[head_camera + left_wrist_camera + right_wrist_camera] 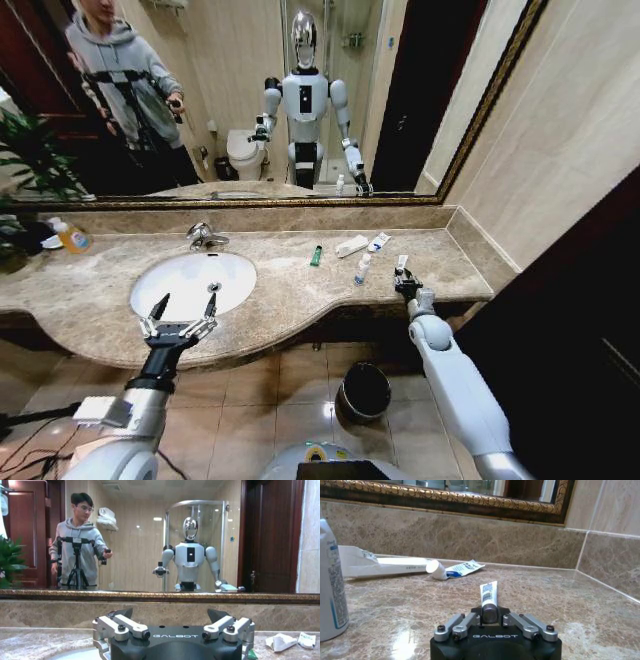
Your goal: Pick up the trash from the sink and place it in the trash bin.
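From the head view, the white sink (192, 284) is set in the marble bench (300, 290) and holds nothing but its drain. The trash bin (364, 391) stands on the floor tiles below the bench edge; what lies inside it cannot be made out. Five pieces of trash lie on the bench to the right of the sink: a green stick (316, 256), a flat white tube (351, 245), a blue-and-white tube (379, 241), a small white bottle (362, 269) standing upright, and a small tube (402, 264) at the right hand (404, 285). The left hand (178, 326) hovers over the sink's near rim, fingers spread wide.

In the left wrist view, the left hand (170, 619) faces the mirror with both fingers apart and nothing between them.

In the right wrist view, the right hand (490, 615) is closed on the capped end of the small tube (488, 592), low over the bench.
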### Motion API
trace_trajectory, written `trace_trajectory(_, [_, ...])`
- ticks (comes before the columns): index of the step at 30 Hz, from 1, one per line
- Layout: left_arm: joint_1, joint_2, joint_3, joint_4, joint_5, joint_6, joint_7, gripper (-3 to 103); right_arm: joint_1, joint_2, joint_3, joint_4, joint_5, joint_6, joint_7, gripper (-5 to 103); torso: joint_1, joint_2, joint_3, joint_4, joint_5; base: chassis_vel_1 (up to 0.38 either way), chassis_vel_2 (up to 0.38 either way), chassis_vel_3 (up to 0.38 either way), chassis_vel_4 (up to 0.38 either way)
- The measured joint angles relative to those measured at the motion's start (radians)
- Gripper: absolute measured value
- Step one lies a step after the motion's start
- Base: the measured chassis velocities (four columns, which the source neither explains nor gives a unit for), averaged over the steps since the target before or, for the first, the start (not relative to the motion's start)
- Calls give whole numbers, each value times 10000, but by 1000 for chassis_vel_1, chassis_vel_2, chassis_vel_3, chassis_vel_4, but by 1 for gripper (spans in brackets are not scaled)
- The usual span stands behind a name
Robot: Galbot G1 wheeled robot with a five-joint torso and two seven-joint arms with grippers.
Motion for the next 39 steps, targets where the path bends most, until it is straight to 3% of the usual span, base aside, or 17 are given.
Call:
trace_trajectory(16, [0, 0, 0, 0, 0, 0, 0, 100, -1495, -558, 1019, 1990, 372, 82, -294, 17, 0, 0, 0, 0, -2, 0, 0, 0, 0])
trace_trajectory(21, [0, 0, 0, 0, 0, 0, 0, 100, -2733, -710, 1429, 2808, 700, 637, -538, 17, 0, 1, -1, 1, -1, 0, 0, 0, 0])
trace_trajectory(25, [1, 0, 0, 0, 0, 0, 0, 100, -4891, -533, 1836, 3553, 867, 2676, -756, 17, -2, 3, -2, -1, 1, 0, 0, 0, 0])
trace_trajectory(26, [1, 0, 0, 0, 0, 0, 0, 100, -4891, -533, 1836, 3553, 867, 2676, -756, 17, -2, 3, -2, -1, 1, 0, 0, 0, 0])
trace_trajectory(28, [0, 0, 0, 0, 0, -1, 1, 100, -5836, -387, 1907, 3722, 919, 3662, -691, 17, -2, 2, -2, 0, -1, 0, 0, 0, 0])
trace_trajectory(29, [0, 0, 0, 0, 0, -1, 1, 100, -5836, -387, 1907, 3722, 919, 3662, -691, 17, -2, 2, -2, 0, -1, 0, 0, 0, 0])
trace_trajectory(31, [0, 1, 0, 0, 0, -1, 0, 100, -6436, -205, 1905, 3754, 1017, 4369, -533, 17, -2, 3, -2, -2, 0, 0, 0, 0, 0])
trace_trajectory(33, [0, 0, 0, 0, 0, 0, 0, 100, -6869, -15, 1837, 3487, 991, 5187, -405, 17, -2, 3, -2, 0, -3, 0, 0, 0, 0])
trace_trajectory(34, [0, 0, 0, 0, 0, 0, 0, 100, -6869, -15, 1837, 3487, 991, 5187, -405, 17, -2, 3, -2, 0, -3, 0, 0, 0, 0])
trace_trajectory(37, [0, 0, 0, 1, 0, 0, 0, 100, -7490, 115, 1679, 2702, 870, 6299, -565, 17, -1, 3, -1, -2, -2, 0, 0, 0, 0])
trace_trajectory(39, [0, 0, 0, 0, 0, 0, 1, 100, -7587, 120, 1600, 2384, 798, 6606, -596, 17, -1, 3, -1, -1, -1, 0, 0, 0, 0])
